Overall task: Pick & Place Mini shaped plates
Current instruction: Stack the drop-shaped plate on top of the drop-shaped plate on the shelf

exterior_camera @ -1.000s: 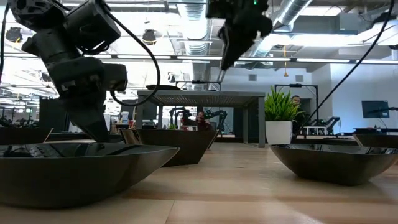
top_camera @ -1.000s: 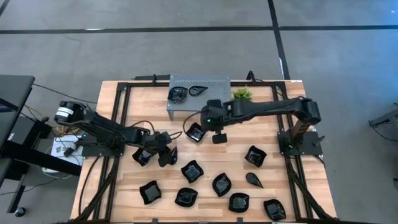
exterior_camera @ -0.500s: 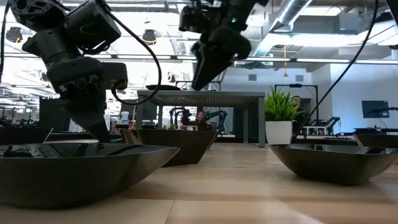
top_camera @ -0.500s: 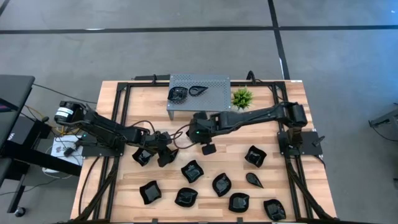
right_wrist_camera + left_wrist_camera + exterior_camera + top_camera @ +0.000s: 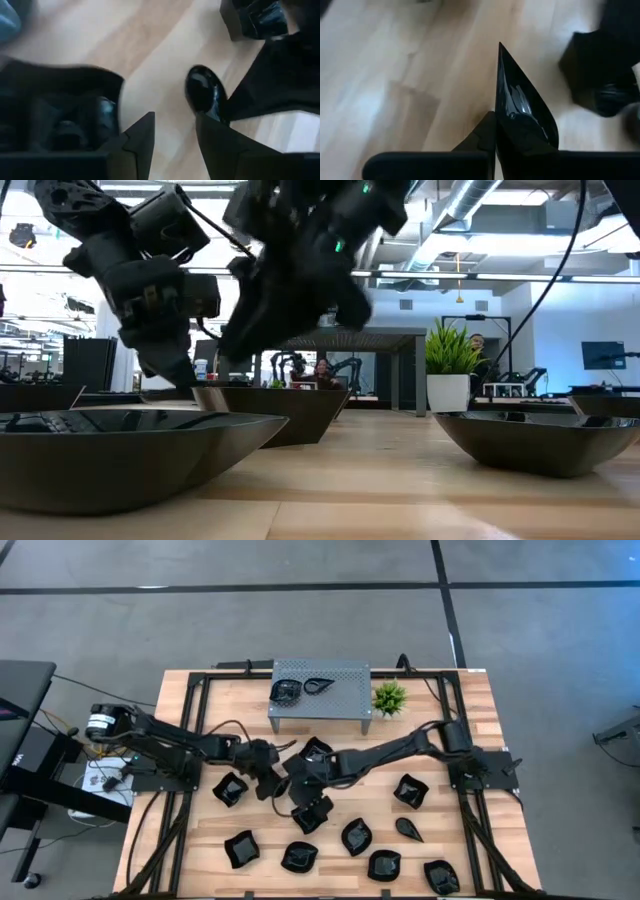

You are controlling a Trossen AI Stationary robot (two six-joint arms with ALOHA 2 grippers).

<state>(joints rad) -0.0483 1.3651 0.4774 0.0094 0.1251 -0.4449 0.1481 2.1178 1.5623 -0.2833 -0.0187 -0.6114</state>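
Left wrist view shows the left gripper (image 5: 496, 131) clamped on a black mini plate (image 5: 522, 107) held edge-on (lift clear), right gripper (image 5: 175, 131) standing open nearby.

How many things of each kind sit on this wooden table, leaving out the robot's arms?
Small glossy black dishes: 13 that show, two of them on the stand
Grey perforated metal stand: 1
Small green plant: 1
Total: 15
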